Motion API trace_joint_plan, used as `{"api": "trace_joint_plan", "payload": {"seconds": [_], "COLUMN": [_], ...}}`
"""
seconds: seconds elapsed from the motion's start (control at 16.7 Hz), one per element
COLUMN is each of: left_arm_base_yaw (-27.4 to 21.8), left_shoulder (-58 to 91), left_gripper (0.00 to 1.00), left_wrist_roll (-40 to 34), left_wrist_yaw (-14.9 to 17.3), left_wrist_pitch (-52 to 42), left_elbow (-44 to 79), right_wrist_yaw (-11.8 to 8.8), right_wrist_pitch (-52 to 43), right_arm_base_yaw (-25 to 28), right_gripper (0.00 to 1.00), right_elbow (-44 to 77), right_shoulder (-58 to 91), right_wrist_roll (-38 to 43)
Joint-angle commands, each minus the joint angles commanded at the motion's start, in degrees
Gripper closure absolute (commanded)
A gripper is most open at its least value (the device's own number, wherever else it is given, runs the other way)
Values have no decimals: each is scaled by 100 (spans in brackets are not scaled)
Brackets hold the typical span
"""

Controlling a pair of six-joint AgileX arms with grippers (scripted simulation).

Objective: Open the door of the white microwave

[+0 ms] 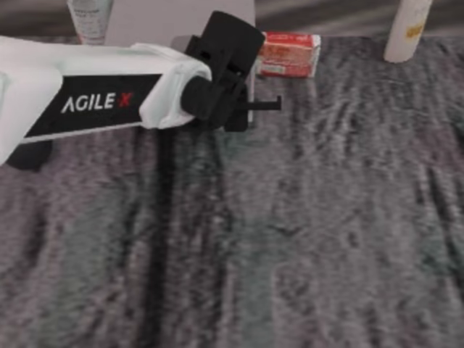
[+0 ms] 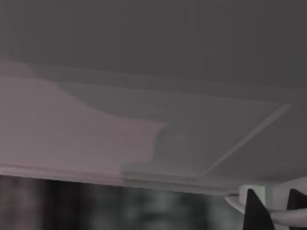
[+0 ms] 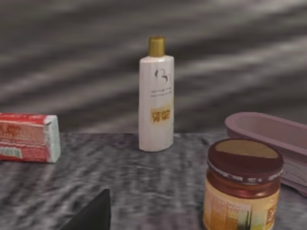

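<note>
The white microwave (image 1: pixel 174 18) stands at the table's far edge, left of centre, and my left arm hides most of its front. My left gripper (image 1: pixel 250 110) is at the right side of that front. Seen close up in the left wrist view, the door (image 2: pixel 144 120) fills the picture as a pale panel with a greyish window. At its edge, the gripper (image 2: pixel 273 203) has two dark fingertips (image 2: pixel 254 213) on either side of the door's white handle (image 2: pixel 277 194). My right arm is parked out of the top view. Only a dark part of its gripper (image 3: pixel 93 215) shows.
A red-and-white carton (image 1: pixel 288 54) lies just right of the microwave. A white bottle with a gold cap (image 1: pixel 407 29) stands at the far right, and another white container (image 1: pixel 90 18) at the far left. The right wrist view shows a brown-lidded jar (image 3: pixel 242 189) and a mauve tub (image 3: pixel 273 132).
</note>
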Motion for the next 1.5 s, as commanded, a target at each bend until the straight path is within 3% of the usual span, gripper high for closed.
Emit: {"api": "trace_joint_plan", "payload": {"seconds": [0.78,1.5], "left_arm_base_yaw": [0,39], "left_shoulder": [0,-213], "left_gripper": [100,100], "left_wrist_roll": [0,279], "left_wrist_yaw": [0,198], "left_wrist_pitch": [0,213], "left_elbow": [0,-338], "right_wrist_yaw": [0,0], "right_wrist_pitch": [0,0], "right_arm_base_yaw": [0,0], "right_gripper": [0,0], "right_elbow": [0,0], "right_shoulder": [0,0], "right_wrist_roll": [0,0]}}
